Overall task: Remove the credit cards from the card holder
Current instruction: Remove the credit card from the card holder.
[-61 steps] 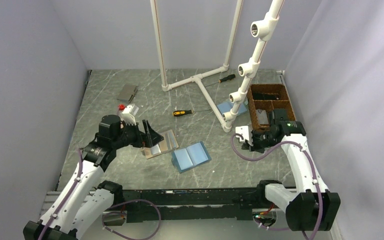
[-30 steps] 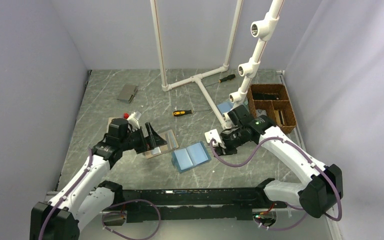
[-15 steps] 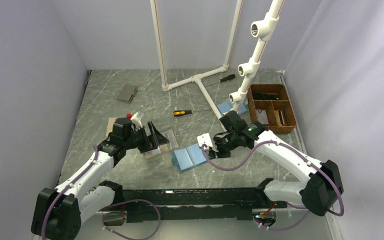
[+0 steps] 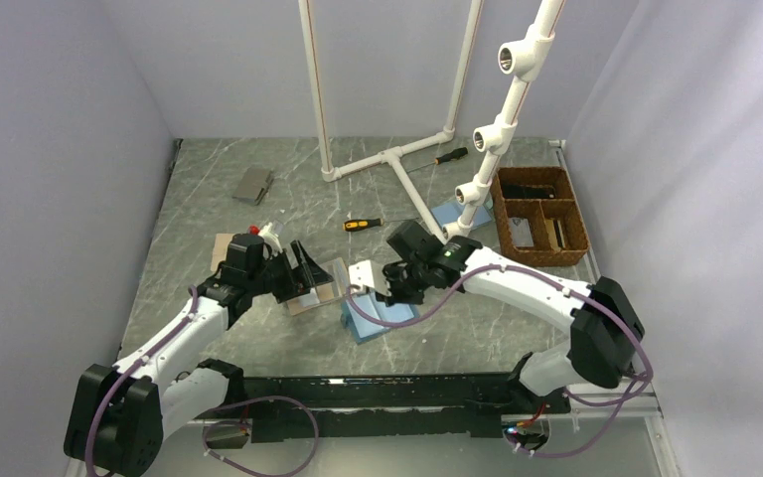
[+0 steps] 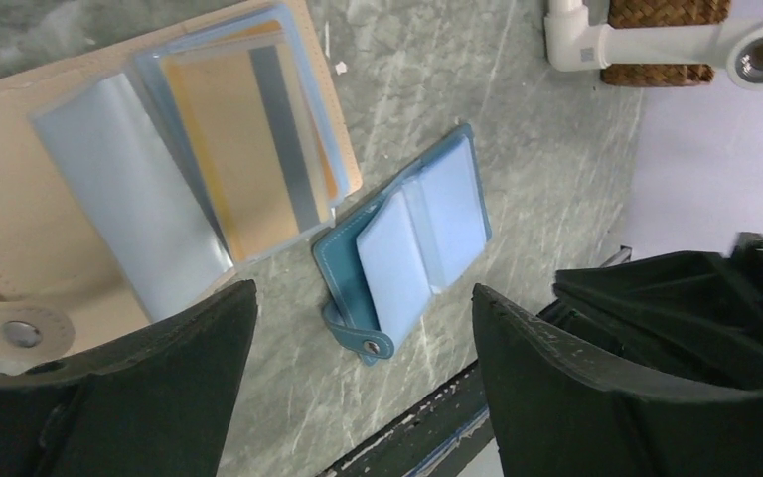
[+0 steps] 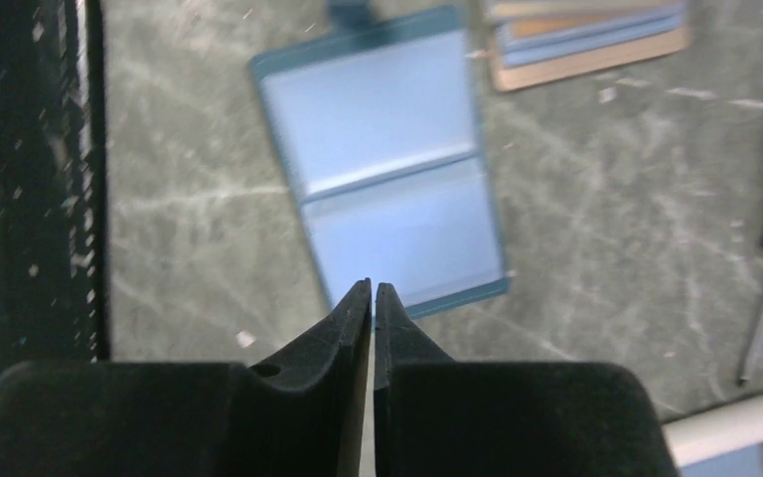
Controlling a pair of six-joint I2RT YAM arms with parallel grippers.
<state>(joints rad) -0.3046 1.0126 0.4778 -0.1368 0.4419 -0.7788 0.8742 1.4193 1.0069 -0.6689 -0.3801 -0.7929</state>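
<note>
The card holder point(image 5: 20, 189) lies open on the table, tan outside, its clear sleeves fanned out. An orange credit card point(image 5: 248, 149) with a grey stripe shows inside one sleeve. My left gripper point(image 5: 363, 290) hovers just above the holder's right side, jaws wide open with nothing between them. From above, the left gripper point(image 4: 298, 278) covers part of the card holder point(image 4: 333, 278). My right gripper point(image 6: 371, 288) is shut and empty, poised over the edge of a teal-blue bifold point(image 6: 387, 179) with pale-blue sleeves. In the top view the right gripper point(image 4: 397, 293) sits right of the holder.
The teal-blue bifold point(image 4: 378, 313) lies open beside the holder. A small grey wallet point(image 4: 253, 184) sits far left. Two screwdrivers point(image 4: 363, 225) point(image 4: 450, 156), a white pipe frame point(image 4: 397, 159) and a wicker basket point(image 4: 541, 214) stand behind. A black rail point(image 4: 378, 393) runs along the near edge.
My right arm has swung left from beside the basket to above the teal-blue bifold, its jaws closing. My left gripper stayed over the card holder, its jaws narrowing slightly.
</note>
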